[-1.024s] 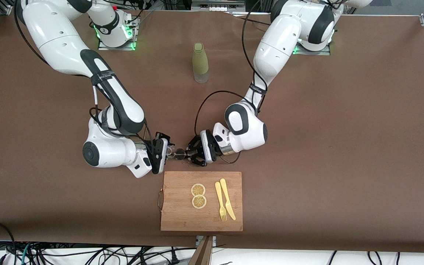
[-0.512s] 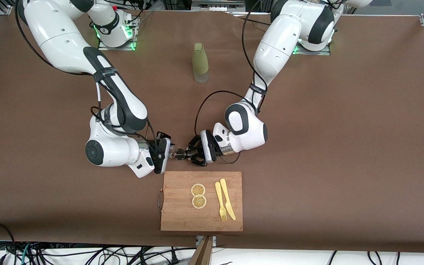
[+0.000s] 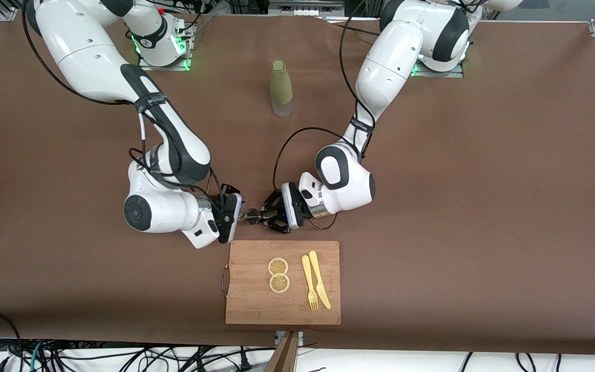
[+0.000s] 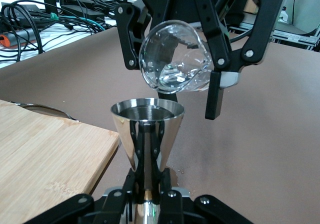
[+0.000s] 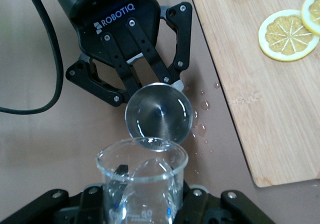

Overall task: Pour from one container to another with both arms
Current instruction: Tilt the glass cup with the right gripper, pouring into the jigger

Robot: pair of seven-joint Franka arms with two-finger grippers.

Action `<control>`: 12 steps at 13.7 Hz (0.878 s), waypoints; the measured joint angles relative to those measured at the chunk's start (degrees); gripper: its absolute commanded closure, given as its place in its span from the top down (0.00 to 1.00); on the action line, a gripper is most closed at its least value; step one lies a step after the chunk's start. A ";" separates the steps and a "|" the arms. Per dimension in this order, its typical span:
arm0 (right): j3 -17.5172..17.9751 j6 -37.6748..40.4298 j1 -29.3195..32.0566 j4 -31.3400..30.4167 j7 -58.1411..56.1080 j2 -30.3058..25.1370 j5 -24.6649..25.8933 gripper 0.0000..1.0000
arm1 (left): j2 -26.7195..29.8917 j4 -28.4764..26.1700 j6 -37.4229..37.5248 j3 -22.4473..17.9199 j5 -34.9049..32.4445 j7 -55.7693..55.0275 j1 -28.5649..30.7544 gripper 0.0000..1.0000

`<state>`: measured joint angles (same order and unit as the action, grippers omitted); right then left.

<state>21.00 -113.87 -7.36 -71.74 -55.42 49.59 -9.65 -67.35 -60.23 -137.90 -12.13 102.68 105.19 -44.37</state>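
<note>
The tiny clear glass cup [image 4: 174,59] is tipped on its side, its lip just over the rim of the steel jigger [image 4: 147,115]. My right gripper [image 3: 235,213] is shut on the cup [image 5: 142,181]. My left gripper [image 3: 265,215] is shut on the jigger's [image 3: 252,216] narrow waist and holds it upright. Both meet low over the brown table, beside the cutting board's edge that faces the robots. From the right wrist I look down into the jigger's bowl [image 5: 159,115]. Whether liquid is flowing cannot be made out.
Water droplets [image 5: 202,106] dot the table under the jigger. The wooden cutting board [image 3: 256,305] carries two lemon slices [image 3: 278,266], a yellow fork and a knife [image 3: 315,281]. A tall olive-green bottle [image 3: 281,88] stands near the robots' bases.
The right arm has shifted a little toward the left arm, with the cup still over the jigger. The left arm and the jigger have stayed still.
</note>
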 measured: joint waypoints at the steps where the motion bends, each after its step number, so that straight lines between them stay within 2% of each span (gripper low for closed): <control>1: 0.00 0.36 -0.32 0.53 0.42 -0.01 0.41 0.41 | 0.00 0.00 0.03 0.00 0.00 0.00 0.00 0.00; 12: 0.00 1.88 -0.93 1.52 2.13 -0.03 3.99 0.40 | 0.00 0.00 0.16 -0.03 0.00 0.00 0.13 0.00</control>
<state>21.00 -111.99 -8.29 -70.21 -53.30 49.56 -5.66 -67.35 -60.23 -137.74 -12.16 102.68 105.19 -44.24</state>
